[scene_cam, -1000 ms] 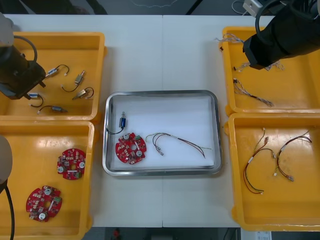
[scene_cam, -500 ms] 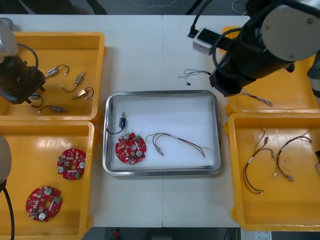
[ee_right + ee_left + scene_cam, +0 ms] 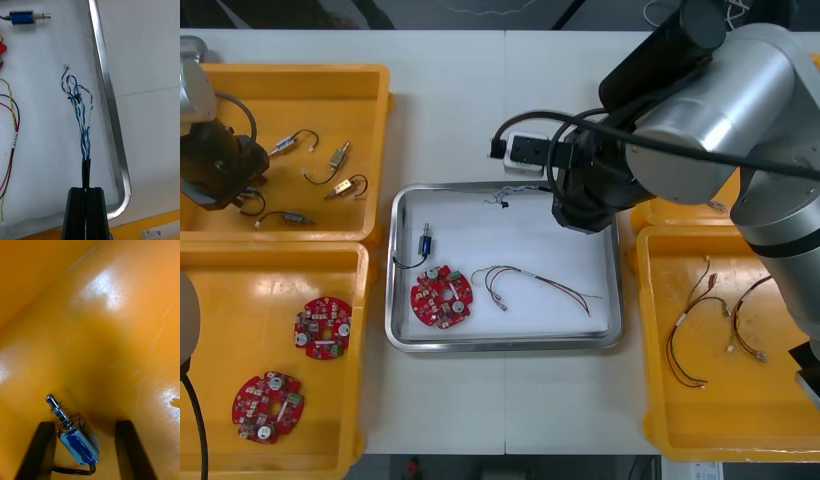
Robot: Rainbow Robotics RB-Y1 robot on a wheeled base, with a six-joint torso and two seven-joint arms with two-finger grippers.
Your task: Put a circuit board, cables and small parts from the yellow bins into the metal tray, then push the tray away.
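Note:
My right gripper [image 3: 86,197] is shut on the black sleeve of a twisted blue and white cable [image 3: 80,112]. The cable hangs over the white inside of the metal tray [image 3: 112,123], close to its far rim [image 3: 505,187]; its loose end [image 3: 504,196] trails left of the right arm. In the tray lie a red circuit board [image 3: 442,296], a red and yellow cable [image 3: 540,283] and a small metal part [image 3: 423,245]. My left gripper [image 3: 84,453] stands open low in the far left yellow bin [image 3: 375,110], with a small metal part [image 3: 77,438] between its fingers.
The far left bin holds several small metal parts [image 3: 340,170]. Two red circuit boards [image 3: 322,327] [image 3: 268,406] lie in the near left bin. The near right bin [image 3: 650,400] holds cables [image 3: 700,330]. My right arm covers much of the far right bin.
The right arm has swung from the far right bin to the tray's far edge, carrying the blue and white cable. The left gripper has stayed in its bin.

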